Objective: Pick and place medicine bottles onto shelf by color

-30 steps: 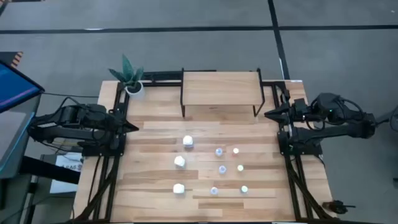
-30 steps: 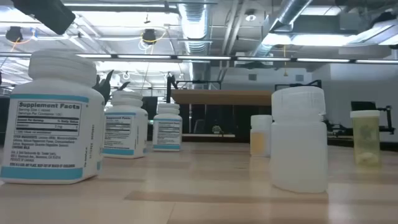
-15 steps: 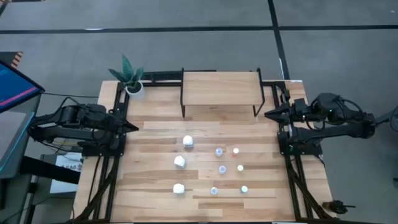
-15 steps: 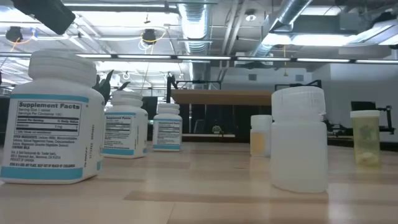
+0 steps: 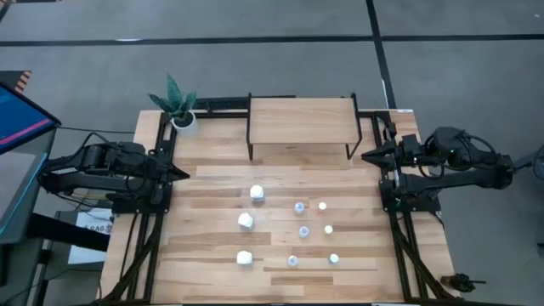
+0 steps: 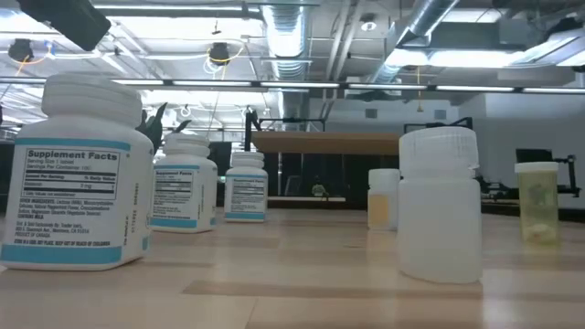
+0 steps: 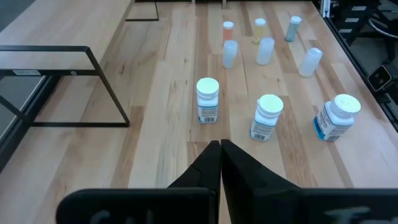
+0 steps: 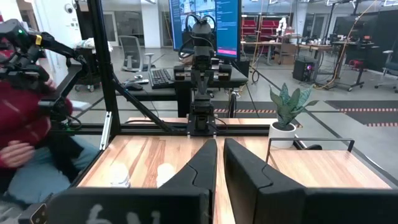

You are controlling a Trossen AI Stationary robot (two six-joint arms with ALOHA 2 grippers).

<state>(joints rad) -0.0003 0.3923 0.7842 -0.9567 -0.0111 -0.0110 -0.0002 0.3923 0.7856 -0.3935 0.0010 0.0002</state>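
Nine medicine bottles stand upright on the wooden table in front of the shelf (image 5: 302, 119). Three white ones (image 5: 246, 221) form the left column, three pale bluish ones (image 5: 303, 231) the middle, three small capped ones (image 5: 328, 229) the right. The left wrist view shows the white bottles (image 7: 267, 116), the bluish ones (image 7: 265, 51) and the capped ones (image 7: 259, 26). My left gripper (image 5: 183, 172) is shut and empty at the table's left edge. My right gripper (image 5: 365, 156) is slightly open and empty at the right edge. The shelf top is bare.
A white pot with a green plant (image 5: 180, 106) stands at the far left corner beside the shelf. Black frame rails (image 5: 157, 212) run along both table sides. A person in red (image 8: 25, 124) sits beyond the table's front side. Bare wood lies between the bottles and the shelf.
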